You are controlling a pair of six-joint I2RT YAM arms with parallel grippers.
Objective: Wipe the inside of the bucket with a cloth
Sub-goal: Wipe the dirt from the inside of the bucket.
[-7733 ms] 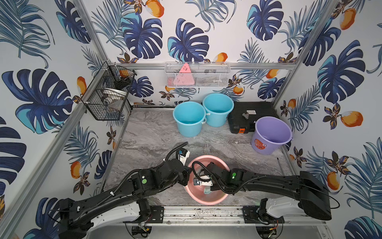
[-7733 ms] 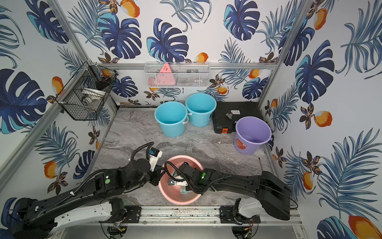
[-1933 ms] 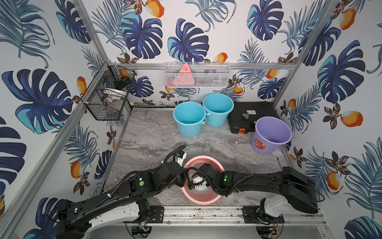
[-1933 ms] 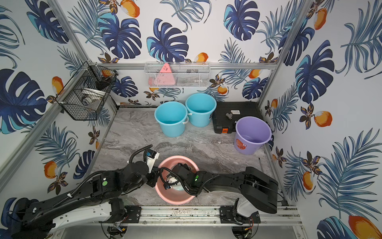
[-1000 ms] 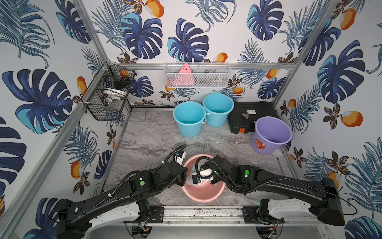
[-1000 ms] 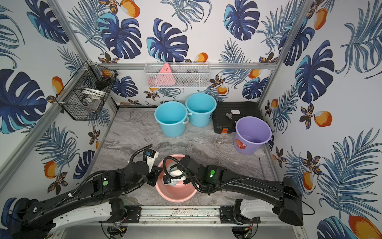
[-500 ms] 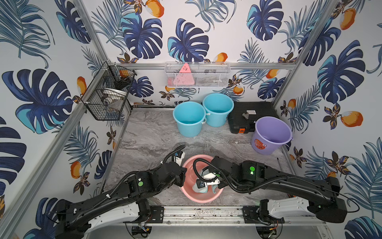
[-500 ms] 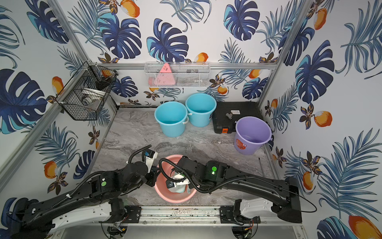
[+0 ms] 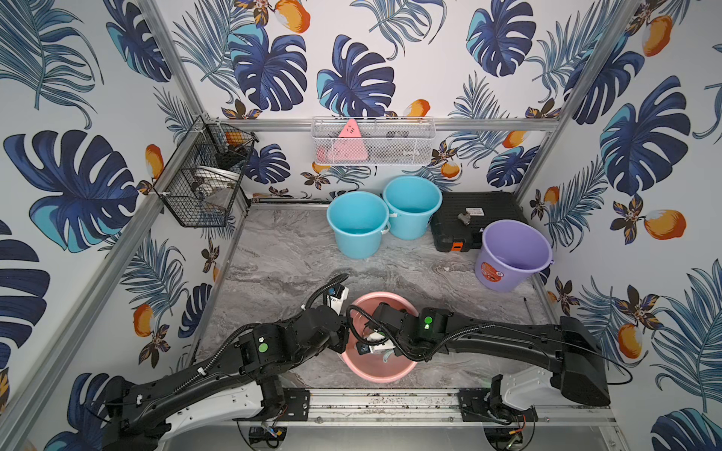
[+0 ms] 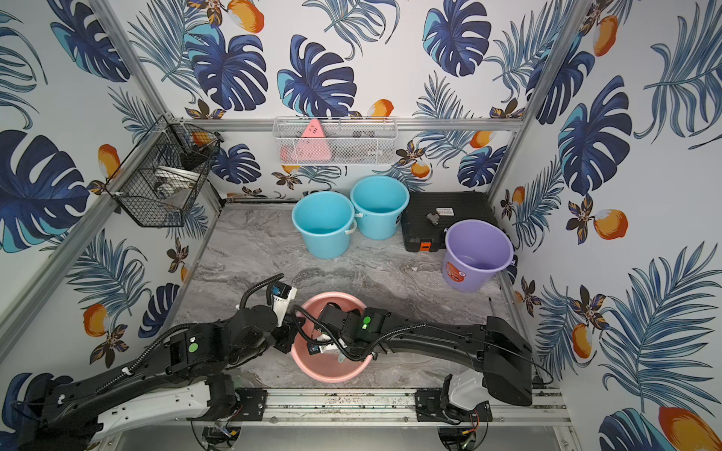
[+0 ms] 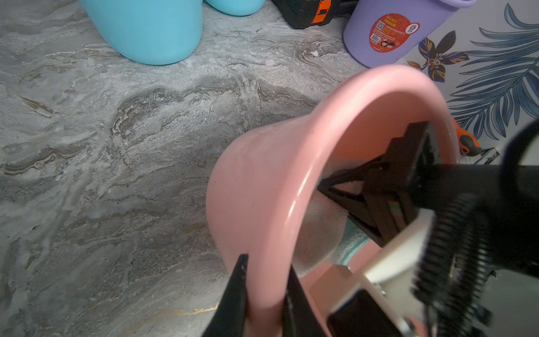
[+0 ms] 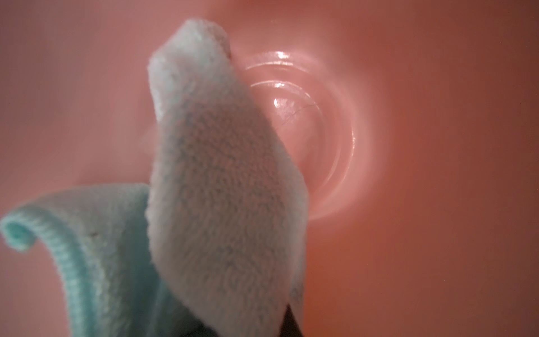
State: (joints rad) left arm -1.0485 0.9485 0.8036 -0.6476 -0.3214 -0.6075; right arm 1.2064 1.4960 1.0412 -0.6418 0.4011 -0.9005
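Note:
The pink bucket (image 9: 375, 375) (image 10: 332, 375) stands tilted near the table's front edge. My left gripper (image 11: 267, 271) is shut on the bucket's rim (image 11: 256, 181), one finger outside the wall and one inside. My right gripper (image 12: 248, 329) reaches down inside the bucket (image 12: 408, 146) and is shut on the pale mint cloth (image 12: 221, 181). The cloth hangs forward over the bucket's round bottom. In the left wrist view the cloth (image 11: 318, 233) lies against the inner wall beside the right gripper's fingers (image 11: 344, 198). In both top views the right wrist hides most of the cloth.
Two blue buckets (image 9: 357, 224) (image 9: 412, 207), a black case (image 9: 472, 218) and a purple bucket (image 9: 512, 254) stand at the back and back right. Wire baskets (image 9: 203, 191) (image 9: 373, 140) hang on the walls. An orange-handled tool (image 11: 468, 143) lies by the right wall.
My right gripper has shifted with the cloth inside the bucket, and the right arm has swung inward. The left gripper keeps its hold on the rim, and the bucket has barely moved.

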